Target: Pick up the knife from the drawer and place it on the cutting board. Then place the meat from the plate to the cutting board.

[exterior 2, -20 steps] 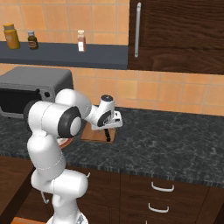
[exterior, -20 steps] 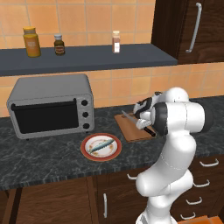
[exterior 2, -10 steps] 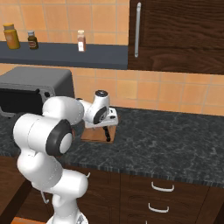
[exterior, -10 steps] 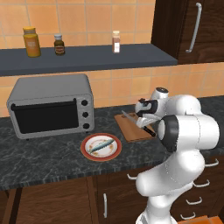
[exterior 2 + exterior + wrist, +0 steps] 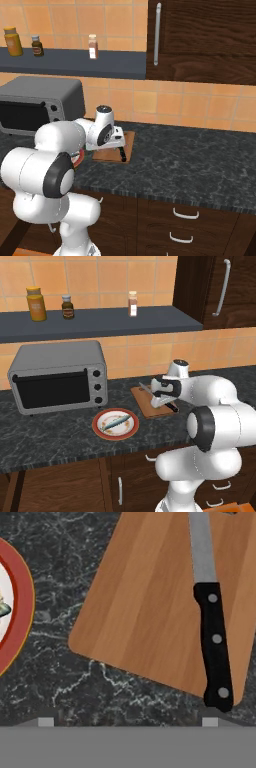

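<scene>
Knife (image 5: 210, 622) lies flat on cutting board (image 5: 145, 597), first half of task apparently done. Gripper (image 5: 161, 398) hovers over board, jaws spread wide, holding nothing. Meat (image 5: 116, 421) rests on plate (image 5: 100, 428) beside board, transfer not yet made.

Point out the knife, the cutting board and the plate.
knife (image 5: 215, 647): hand view, on the black handle.
cutting board (image 5: 145, 607): hand view, bare wood.
plate (image 5: 100, 429): left base view, red rim.
</scene>
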